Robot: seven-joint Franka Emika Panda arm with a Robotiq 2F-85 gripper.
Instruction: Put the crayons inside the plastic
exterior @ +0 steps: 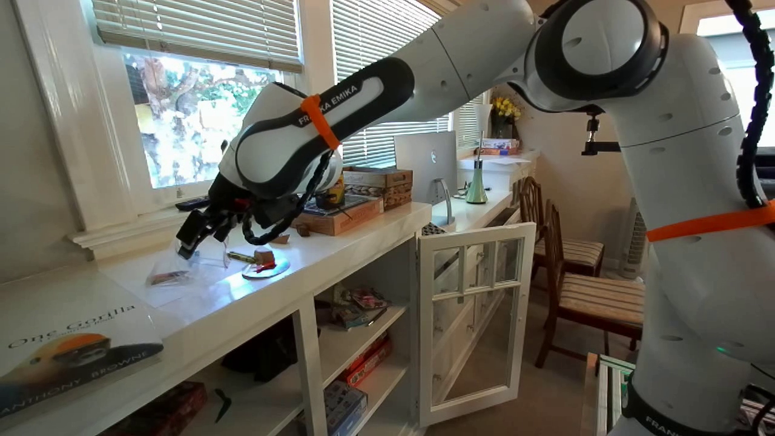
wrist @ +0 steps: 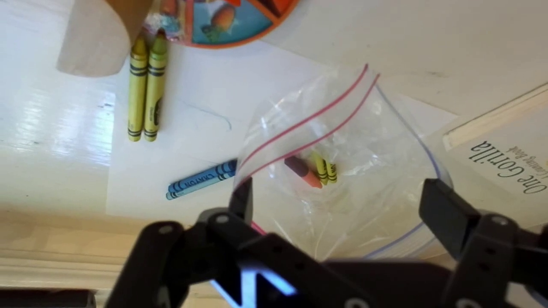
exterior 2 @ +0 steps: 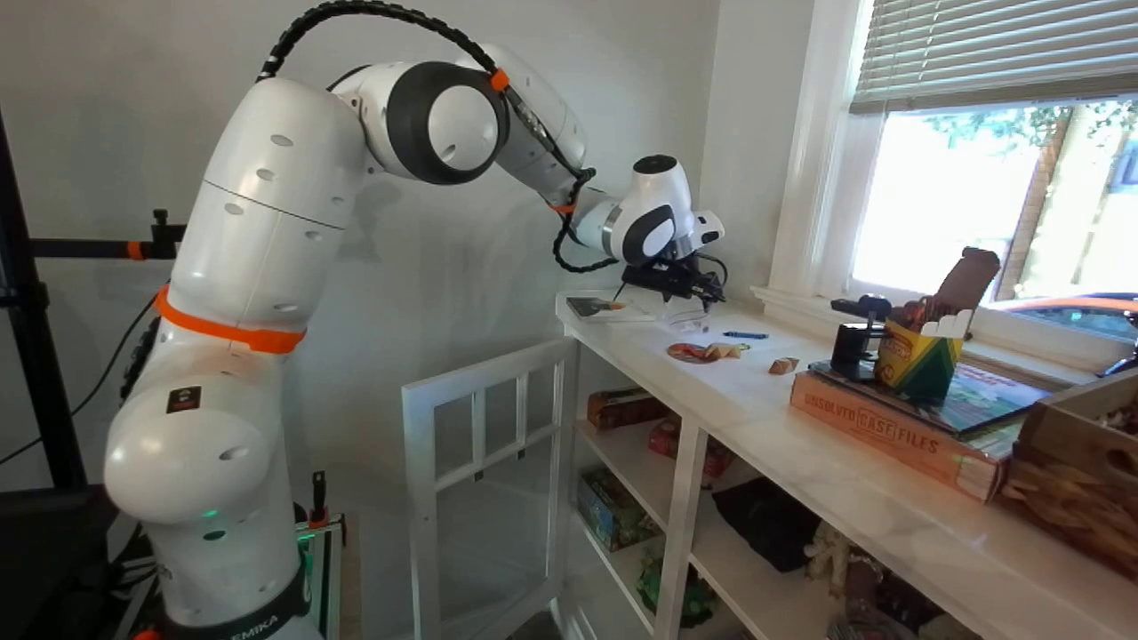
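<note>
The plastic is a clear zip bag (wrist: 364, 141) with a pink seal on one lip and a purple one on the other, its mouth spread wide. Through it show a brown-and-orange crayon piece (wrist: 303, 172) and two short yellow crayons (wrist: 325, 169). My gripper (wrist: 339, 188) stands open above the bag, one finger over each seal line and nothing gripped between them; how deep the tips reach is unclear. Outside the bag, two yellow crayons (wrist: 143, 92) lie side by side, and a blue crayon rests close to the pink lip. The bag (exterior: 169, 275) sits under the gripper in an exterior view.
White paper (wrist: 180, 147) lies beneath the crayons. A round picture disc (wrist: 233, 25) and a tan block (wrist: 94, 47) are near the yellow ones. The gorilla book (exterior: 79, 351) borders the bag. Farther along the counter stand a crayon box (exterior 2: 920, 360) and an orange game box (exterior 2: 889, 431).
</note>
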